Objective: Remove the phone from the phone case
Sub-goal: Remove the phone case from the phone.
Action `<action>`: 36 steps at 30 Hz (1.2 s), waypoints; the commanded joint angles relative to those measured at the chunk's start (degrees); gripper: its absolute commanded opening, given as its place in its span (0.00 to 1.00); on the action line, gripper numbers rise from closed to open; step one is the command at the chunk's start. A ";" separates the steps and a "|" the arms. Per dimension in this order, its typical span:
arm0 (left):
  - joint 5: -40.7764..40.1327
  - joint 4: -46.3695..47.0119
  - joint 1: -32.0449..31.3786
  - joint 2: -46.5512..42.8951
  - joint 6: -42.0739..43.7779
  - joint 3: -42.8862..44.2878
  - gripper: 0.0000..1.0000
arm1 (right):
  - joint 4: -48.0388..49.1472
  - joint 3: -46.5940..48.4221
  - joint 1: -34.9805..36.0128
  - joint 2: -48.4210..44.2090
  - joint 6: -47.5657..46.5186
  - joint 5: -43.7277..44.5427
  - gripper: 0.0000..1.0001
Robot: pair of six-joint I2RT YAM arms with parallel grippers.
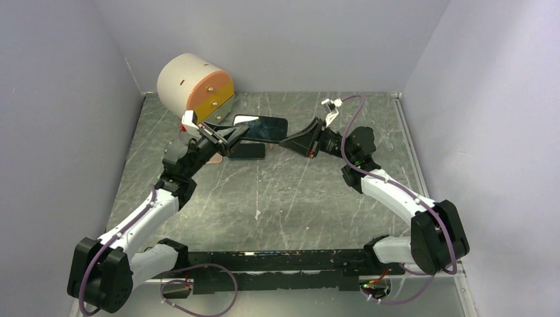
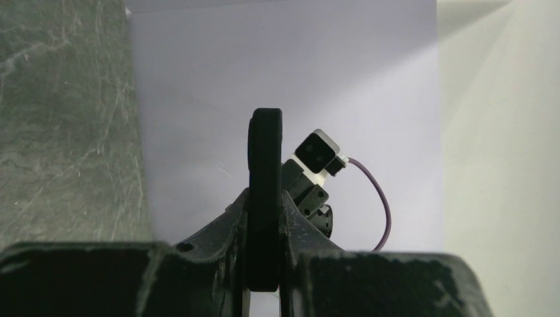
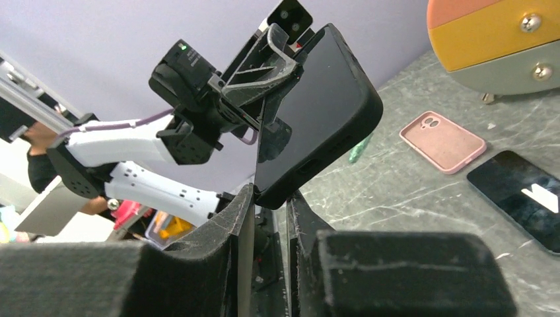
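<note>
A dark phone in a black case (image 1: 261,127) is held in the air above the table, between both grippers. My left gripper (image 1: 231,135) is shut on its left end. In the left wrist view the cased phone (image 2: 265,172) stands edge-on between the fingers of the left gripper (image 2: 265,264). My right gripper (image 1: 290,142) is shut on its right end. In the right wrist view the right gripper (image 3: 271,198) pinches the lower corner of the cased phone (image 3: 317,112), with the screen to the left and the black case back to the right.
A second bare phone (image 1: 246,151) (image 3: 522,198) and a pink case (image 3: 442,140) lie on the grey marbled table (image 1: 297,198) under the held phone. A white drum with an orange and yellow face (image 1: 195,86) stands at the back left. Walls close in on three sides.
</note>
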 commanded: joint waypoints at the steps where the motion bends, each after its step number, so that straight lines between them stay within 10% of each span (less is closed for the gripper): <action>1: 1.68 0.63 -0.23 -0.60 0.12 3.75 0.03 | 1.97 4.03 0.51 -0.88 -8.99 -4.71 0.03; 28: 13.20 5.00 1.71 2.23 1.19 9.91 0.03 | -9.12 7.30 0.53 -1.04 -34.95 -5.99 0.01; 36: 17.49 3.54 5.49 1.60 4.04 11.33 0.03 | -12.22 5.57 0.42 -2.69 -32.73 -2.72 0.31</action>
